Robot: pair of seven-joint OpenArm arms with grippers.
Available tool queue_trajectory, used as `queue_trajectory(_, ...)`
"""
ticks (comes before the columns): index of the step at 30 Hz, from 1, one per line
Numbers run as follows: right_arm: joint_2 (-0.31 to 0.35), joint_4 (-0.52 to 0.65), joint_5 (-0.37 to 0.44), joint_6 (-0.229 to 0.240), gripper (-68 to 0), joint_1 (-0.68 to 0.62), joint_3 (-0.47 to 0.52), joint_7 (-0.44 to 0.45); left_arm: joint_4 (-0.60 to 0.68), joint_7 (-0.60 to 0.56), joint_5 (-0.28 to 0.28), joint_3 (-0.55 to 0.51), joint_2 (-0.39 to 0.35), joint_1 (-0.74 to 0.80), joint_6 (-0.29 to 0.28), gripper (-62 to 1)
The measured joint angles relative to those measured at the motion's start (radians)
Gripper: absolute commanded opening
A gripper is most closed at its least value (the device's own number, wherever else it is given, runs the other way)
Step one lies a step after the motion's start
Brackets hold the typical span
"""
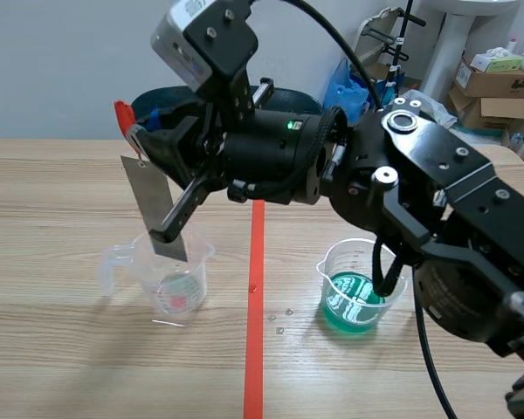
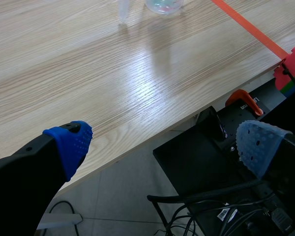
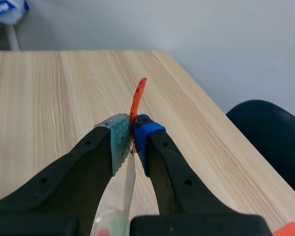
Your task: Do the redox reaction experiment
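Wood-grain table [image 1: 61,349] fills the scene view, split by an orange-red tape line [image 1: 255,305] running from 6 o'clock toward the centre. Next in bulk is the right arm [image 1: 445,201], which enters at 3 o'clock and stretches past the middle to about 10 o'clock. Its right gripper [image 3: 132,132] is clamped on the red tag of a grey metal strip [image 1: 148,192], which hangs below.

The left gripper [image 2: 162,142] is spread wide and holds nothing. It hangs off the table's near edge, above black equipment and cables.

Two beakers come next. A clear beaker [image 1: 196,271] sits at 8 o'clock with a shallow pinkish pool at its bottom. A second beaker [image 1: 332,262] at 4 o'clock holds green liquid [image 1: 349,305]. The strip slants down, and its lower end sits at the clear beaker's mouth, seemingly above the pool.

Smallest are a few droplets [image 1: 279,323] on the wood just beside the tape, between the beakers.

The strip is picked up and carried to a beaker, so the task looks well under way. Its face looks plain grey, with no coating that I can make out. Whether it has met the green liquid I cannot tell. Immersing it, watching for a change and setting it down appear to remain.
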Motion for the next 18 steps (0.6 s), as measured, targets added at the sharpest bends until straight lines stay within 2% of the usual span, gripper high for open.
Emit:
queue_trajectory(8,-0.013,-0.072,-0.105,0.000,-65.6,0.000,0.000,0.081,0.000,0.000,0.000,0.000,0.000,0.000,0.000,1.4)
queue_trajectory(12,-0.013,-0.103,-0.149,-0.030,-65.6,0.000,0.000,0.114,0.000,0.000,0.000,0.000,0.000,0.000,0.000,1.4)
queue_trajectory(18,-0.018,-0.161,-0.237,-0.029,-65.6,0.000,0.000,0.195,0.000,0.000,0.000,0.000,0.000,0.000,0.000,1.4)
